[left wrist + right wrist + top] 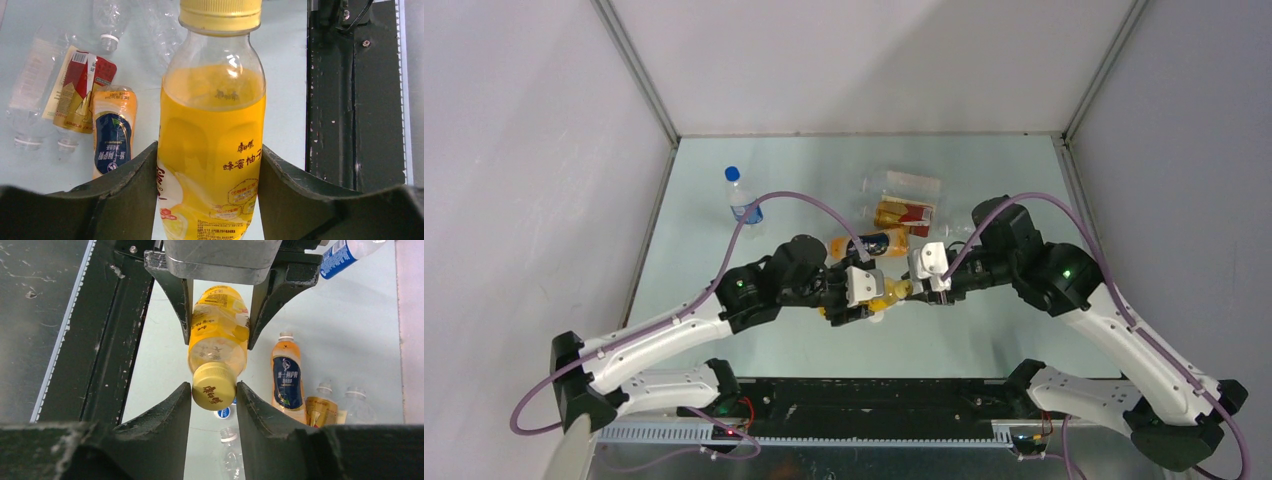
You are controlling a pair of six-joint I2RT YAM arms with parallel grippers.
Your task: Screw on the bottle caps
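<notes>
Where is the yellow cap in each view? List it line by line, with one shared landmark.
Top external: yellow cap at centre, where the arms meet, mostly hidden.
Left wrist: top centre, on the held orange-yellow bottle.
Right wrist: centre, between the right gripper's fingers.
Shared landmark: the orange bottle with dark-blue label, lying down.

The orange-yellow bottle [886, 297], mostly full of juice, is held sideways off the table at the centre of the frame, its yellow cap [214, 387] on the neck. Just above it, an orange bottle [869, 243] with a dark-blue label, a gold-and-red bottle [904, 213] and clear bottles [909, 183] lie together. At upper left, a blue-labelled bottle [740, 198] stands upright, wearing a blue cap [732, 173].
</notes>
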